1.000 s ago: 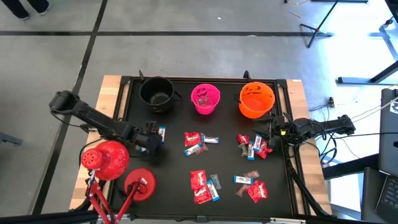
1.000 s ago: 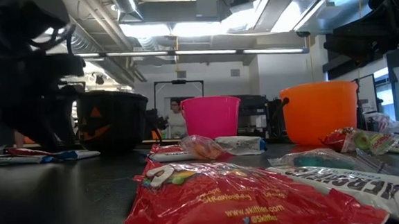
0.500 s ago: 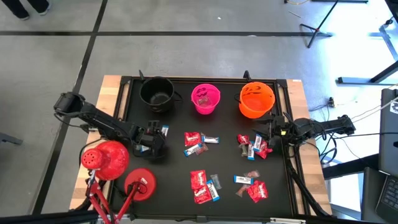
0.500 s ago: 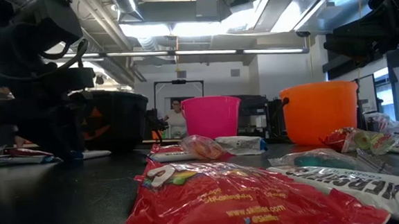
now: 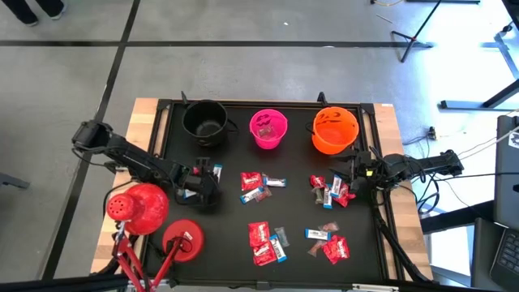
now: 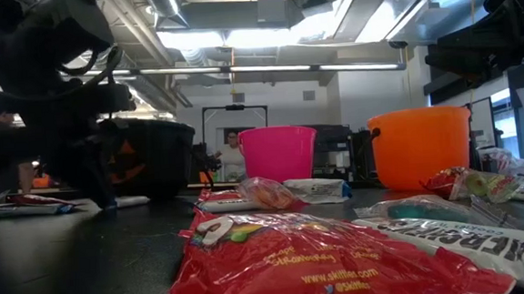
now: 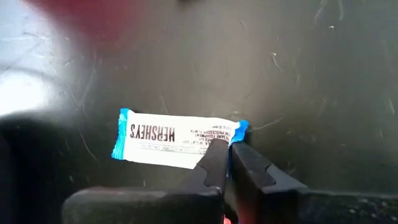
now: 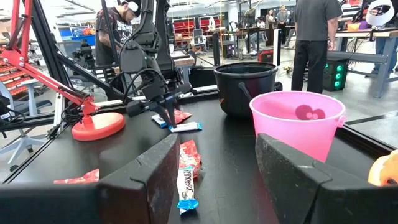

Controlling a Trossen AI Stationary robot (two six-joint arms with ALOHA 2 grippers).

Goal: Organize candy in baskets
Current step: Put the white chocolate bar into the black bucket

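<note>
A blue-and-white candy bar (image 7: 177, 138) lies flat on the black table near its left side, with a red sweet (image 8: 180, 116) beside it. My left gripper (image 7: 229, 148) slants down onto the bar's end, shut. The other candy lies in loose heaps (image 5: 259, 186) (image 5: 331, 191) (image 5: 266, 242) across the middle and right. Three baskets stand along the far edge: black (image 5: 203, 122), pink (image 5: 268, 129) and orange (image 5: 334, 130). At the table's right edge my right gripper (image 8: 217, 168) stays level and open, touching nothing. My left gripper has its shut fingertips on the bar's blue crimped end (image 7: 239, 129), at that end's corner, pinched between the two fingers. The fingers slant down from the table's left side. The bar lies flat on the table.
A red lamp head (image 5: 136, 208) and its round red base (image 5: 183, 240) stand at the near left, close behind my left arm. People stand in the room beyond the table.
My left gripper has edged toward the table's right and slightly down onto the blue-and-white bar, and its fingers have come together at the bar's end. The bar has shifted a little toward the table's right.
</note>
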